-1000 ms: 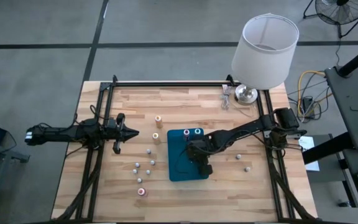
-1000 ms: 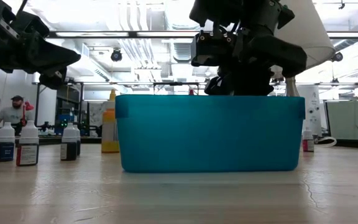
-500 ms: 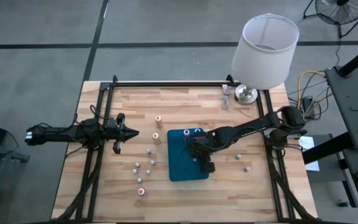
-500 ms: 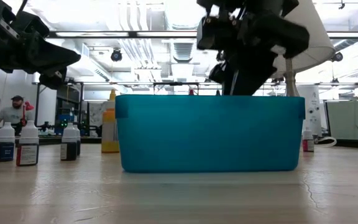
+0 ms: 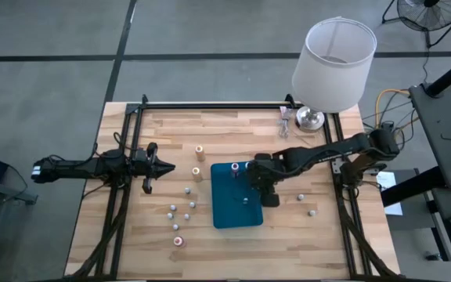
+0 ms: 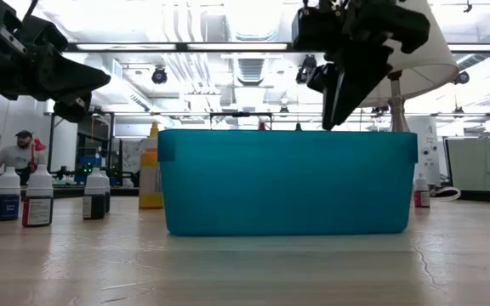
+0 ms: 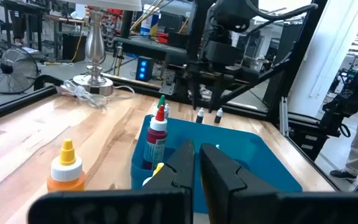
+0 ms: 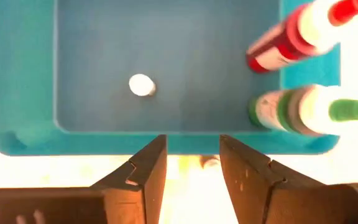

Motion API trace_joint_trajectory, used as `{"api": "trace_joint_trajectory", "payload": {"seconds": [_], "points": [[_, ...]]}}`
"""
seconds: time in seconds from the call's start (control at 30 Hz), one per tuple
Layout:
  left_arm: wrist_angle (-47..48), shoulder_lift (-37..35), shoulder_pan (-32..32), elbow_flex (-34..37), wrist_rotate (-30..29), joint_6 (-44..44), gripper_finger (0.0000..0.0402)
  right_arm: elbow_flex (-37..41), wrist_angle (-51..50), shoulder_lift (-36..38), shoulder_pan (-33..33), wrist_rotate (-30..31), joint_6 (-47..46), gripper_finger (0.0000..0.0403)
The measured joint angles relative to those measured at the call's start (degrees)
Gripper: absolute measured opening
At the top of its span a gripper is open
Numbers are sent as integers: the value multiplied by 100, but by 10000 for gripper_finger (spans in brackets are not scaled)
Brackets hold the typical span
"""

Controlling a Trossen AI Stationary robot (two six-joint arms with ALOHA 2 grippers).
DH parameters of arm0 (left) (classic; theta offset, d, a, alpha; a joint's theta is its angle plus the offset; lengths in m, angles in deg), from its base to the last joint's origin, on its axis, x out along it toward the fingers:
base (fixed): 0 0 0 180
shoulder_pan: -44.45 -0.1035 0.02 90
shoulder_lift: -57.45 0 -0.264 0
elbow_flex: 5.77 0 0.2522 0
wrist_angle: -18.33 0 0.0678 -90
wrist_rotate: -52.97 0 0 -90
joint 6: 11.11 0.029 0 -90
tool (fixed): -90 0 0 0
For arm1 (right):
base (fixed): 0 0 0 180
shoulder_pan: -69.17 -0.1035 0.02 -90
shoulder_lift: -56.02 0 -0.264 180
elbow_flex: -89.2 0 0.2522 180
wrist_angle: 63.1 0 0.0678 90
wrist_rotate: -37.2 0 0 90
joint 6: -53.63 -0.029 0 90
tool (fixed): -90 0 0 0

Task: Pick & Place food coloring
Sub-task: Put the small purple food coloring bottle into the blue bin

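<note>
Left gripper (image 5: 165,166) waits left of the teal tray (image 5: 224,215), jaws shut and empty. Loose food coloring bottles (image 5: 180,210) stand between them. Right gripper (image 8: 191,163) hovers over the tray's right rim, jaws parted, empty. Inside stand three bottles (image 8: 141,85), labels unreadable.

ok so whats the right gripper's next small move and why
Probably swing toward the loose small bottles on the wood beside the teal tray. The right gripper is open and empty at the tray's edge, with a white-capped bottle standing inside the tray, so another pick looks due.
</note>
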Motion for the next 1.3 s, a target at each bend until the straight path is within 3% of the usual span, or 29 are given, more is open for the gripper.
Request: {"api": "trace_joint_trajectory", "payload": {"seconds": [0.37, 0.63, 1.3], "points": [[2, 0, -2, -2, 0, 0, 0, 900, 249, 586, 305, -24, 286, 161], [6, 0, -1, -2, 1, 1, 0, 1509, 1006, 672, 580, -558, 923, 172], [7, 0, -2, -2, 2, 2, 0, 2110, 1902, 665, 988, -901, 1662, 189]]}}
